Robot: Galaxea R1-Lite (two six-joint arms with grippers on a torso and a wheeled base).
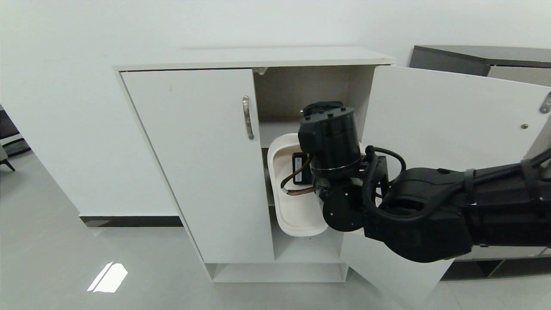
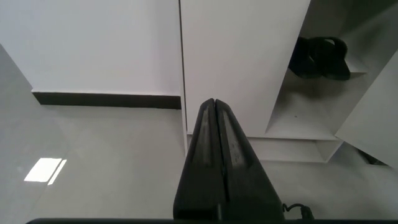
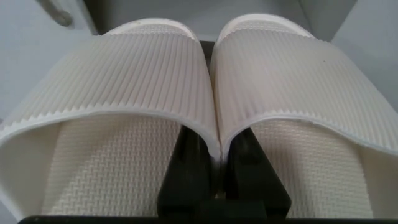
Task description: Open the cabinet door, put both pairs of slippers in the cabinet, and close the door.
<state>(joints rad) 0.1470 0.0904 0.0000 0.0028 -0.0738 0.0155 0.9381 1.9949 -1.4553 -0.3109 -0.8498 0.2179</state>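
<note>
The white cabinet (image 1: 254,56) has its right door (image 1: 452,125) swung wide open and its left door (image 1: 193,163) closed. My right gripper (image 3: 214,165) is shut on a pair of white ribbed slippers (image 3: 205,87), pinching their inner edges together. In the head view a white slipper (image 1: 292,211) hangs at the cabinet opening, level with the middle shelf, partly hidden by my right wrist. A pair of black slippers (image 2: 320,59) lies on a shelf inside the cabinet. My left gripper (image 2: 214,106) is shut on nothing, well above the floor in front of the cabinet.
The closed left door carries a metal handle (image 1: 246,117) beside the opening. A dark grey unit (image 1: 482,60) stands behind the open door on the right. Bare grey floor (image 1: 86,258) lies to the left of the cabinet, and a white wall runs behind it.
</note>
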